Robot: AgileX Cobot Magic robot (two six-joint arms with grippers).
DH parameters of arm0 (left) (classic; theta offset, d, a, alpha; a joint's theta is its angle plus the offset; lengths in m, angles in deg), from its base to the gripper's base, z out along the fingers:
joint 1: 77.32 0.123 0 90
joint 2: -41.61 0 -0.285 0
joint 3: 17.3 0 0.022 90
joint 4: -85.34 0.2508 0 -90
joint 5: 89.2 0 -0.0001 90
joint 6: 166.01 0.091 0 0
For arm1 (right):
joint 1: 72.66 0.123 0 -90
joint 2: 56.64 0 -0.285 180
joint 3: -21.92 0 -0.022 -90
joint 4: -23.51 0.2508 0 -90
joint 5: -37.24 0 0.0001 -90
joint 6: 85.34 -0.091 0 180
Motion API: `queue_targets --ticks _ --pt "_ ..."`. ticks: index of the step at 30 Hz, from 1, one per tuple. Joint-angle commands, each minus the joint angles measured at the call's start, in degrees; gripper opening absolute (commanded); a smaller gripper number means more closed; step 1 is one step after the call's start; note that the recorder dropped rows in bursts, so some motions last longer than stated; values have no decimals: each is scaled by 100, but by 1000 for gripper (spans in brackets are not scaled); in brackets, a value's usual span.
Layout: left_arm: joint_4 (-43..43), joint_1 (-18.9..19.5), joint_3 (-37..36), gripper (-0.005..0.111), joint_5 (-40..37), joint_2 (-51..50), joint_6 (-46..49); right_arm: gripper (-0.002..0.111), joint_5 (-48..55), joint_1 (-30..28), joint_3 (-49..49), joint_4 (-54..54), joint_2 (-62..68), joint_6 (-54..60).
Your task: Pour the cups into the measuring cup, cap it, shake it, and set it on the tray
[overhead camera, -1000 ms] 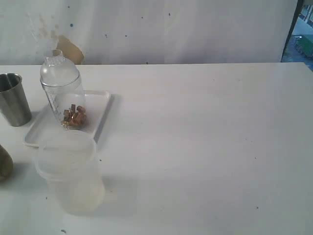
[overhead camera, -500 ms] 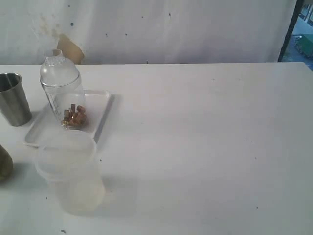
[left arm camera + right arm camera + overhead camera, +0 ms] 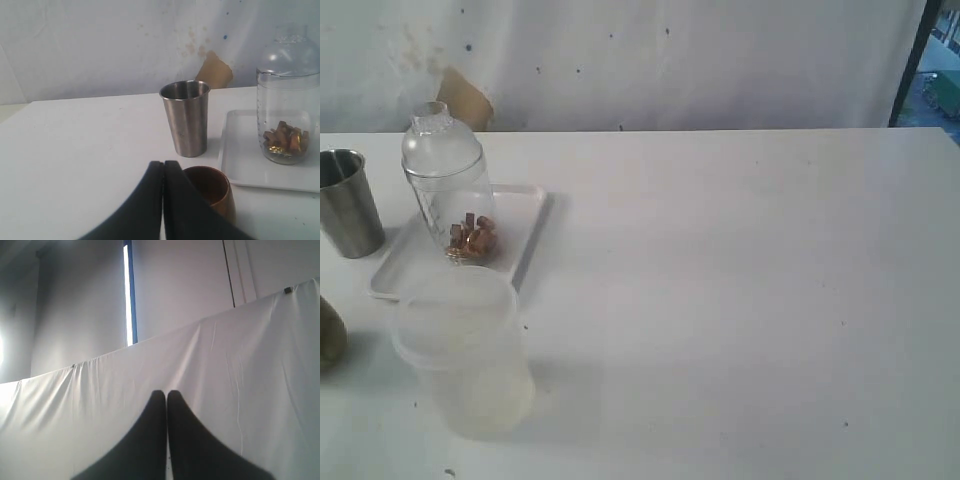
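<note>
— What does the white worktop [image 3: 740,300] carry?
— Everything sits at the left of the frame. A white tray [image 3: 523,230] is at the upper left, with a steel tumbler [image 3: 348,205] beside it by the edge.
— Lower down?
— A brown cup [image 3: 328,335], cut off by the edge, and a frosted tub [image 3: 465,350] in front of the tray.

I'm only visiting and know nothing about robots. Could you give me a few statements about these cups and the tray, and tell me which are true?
1. The measuring cup stands on the tray. True.
2. The cap lies flat in the tray beside it. False: it sits on top of the measuring cup.
3. The steel tumbler lies on its side. False: it stands upright beside the tray.
4. The left gripper is shut and holds nothing. True.
</note>
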Motion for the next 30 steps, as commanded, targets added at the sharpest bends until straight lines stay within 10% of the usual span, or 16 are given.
queue_targets --ticks 1,11,30 --pt "-48 -27 -29 1 44 30 -2 0 -22 -47 -146 40 0 27" --pt "-48 -27 -29 1 44 30 -2 0 -1047 -1418 -1326 1793 0 3537" --pt "-48 -27 -29 1 44 30 -2 0 -1857 -5355 -3974 3476 0 4227"
